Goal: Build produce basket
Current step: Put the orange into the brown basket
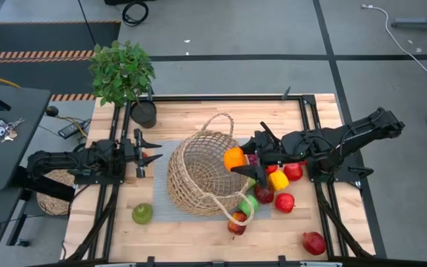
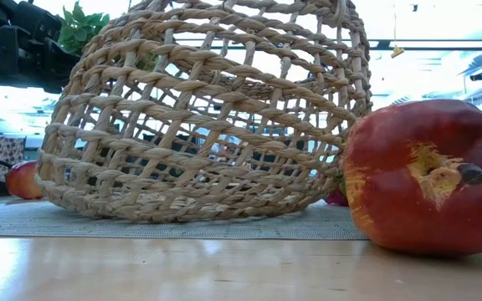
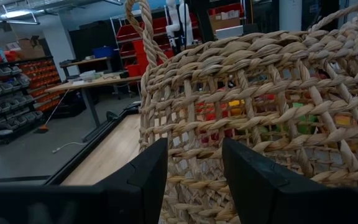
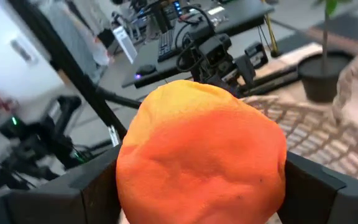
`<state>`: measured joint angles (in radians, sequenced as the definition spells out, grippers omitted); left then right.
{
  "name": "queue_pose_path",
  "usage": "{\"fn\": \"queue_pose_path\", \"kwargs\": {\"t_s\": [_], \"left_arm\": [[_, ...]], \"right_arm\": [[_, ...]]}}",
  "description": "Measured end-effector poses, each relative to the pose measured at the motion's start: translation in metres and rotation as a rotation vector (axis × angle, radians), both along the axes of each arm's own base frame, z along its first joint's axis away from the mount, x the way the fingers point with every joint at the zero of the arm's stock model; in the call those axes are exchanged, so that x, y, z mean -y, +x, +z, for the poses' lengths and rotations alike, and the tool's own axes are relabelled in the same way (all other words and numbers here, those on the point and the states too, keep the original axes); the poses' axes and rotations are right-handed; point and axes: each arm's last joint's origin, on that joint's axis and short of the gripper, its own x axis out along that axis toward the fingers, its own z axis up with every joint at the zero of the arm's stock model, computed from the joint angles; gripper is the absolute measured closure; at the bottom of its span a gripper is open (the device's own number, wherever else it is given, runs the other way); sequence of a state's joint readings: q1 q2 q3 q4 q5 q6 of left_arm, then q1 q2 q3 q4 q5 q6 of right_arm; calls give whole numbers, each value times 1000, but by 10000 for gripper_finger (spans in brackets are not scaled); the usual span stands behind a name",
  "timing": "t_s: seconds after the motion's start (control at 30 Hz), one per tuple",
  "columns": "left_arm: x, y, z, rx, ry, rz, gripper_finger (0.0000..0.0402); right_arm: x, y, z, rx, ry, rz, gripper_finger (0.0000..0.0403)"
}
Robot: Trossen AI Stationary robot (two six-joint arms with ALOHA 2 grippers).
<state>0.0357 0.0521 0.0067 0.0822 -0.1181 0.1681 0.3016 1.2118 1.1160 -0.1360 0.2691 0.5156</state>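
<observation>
The basket [image 1: 202, 174] lies tipped on a grey mat [image 1: 165, 211] at the table's middle, one loop handle [image 1: 219, 122] toward the far edge. My right gripper [image 1: 236, 159] is shut on an orange [image 4: 201, 155] over the basket's right rim. More produce lies on the table right of the basket: a yellow pepper [image 1: 278, 180], red apples [image 1: 293, 171] and a green fruit [image 1: 248, 204]. A pomegranate [image 1: 313, 242] and a green apple [image 1: 141, 213] lie near the front edge. My left gripper [image 1: 156, 149] waits left of the basket, its fingers a little apart and empty. My right gripper pinches the orange by its two opposite sides [image 4: 126, 177] between its two fingers [image 4: 319, 186]. The fingers come about level from the table's right side. The orange is lifted clear of the table, above the basket's right rim.
A leafy potted plant [image 1: 123, 73] stands at the table's far left corner. A smaller wicker object [image 1: 54, 194] sits off the table's left edge, under my left arm. A red apple [image 2: 429, 176] lies close to the low camera. Black rails [image 1: 313, 111] frame the table.
</observation>
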Motion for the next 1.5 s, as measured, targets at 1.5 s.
{"fn": "queue_pose_path", "kwargs": {"t_s": [1.5], "left_arm": [[0,0,0,1,0,0,241]], "right_arm": [[-29,79,-50,-634,-292,-225,67]]}}
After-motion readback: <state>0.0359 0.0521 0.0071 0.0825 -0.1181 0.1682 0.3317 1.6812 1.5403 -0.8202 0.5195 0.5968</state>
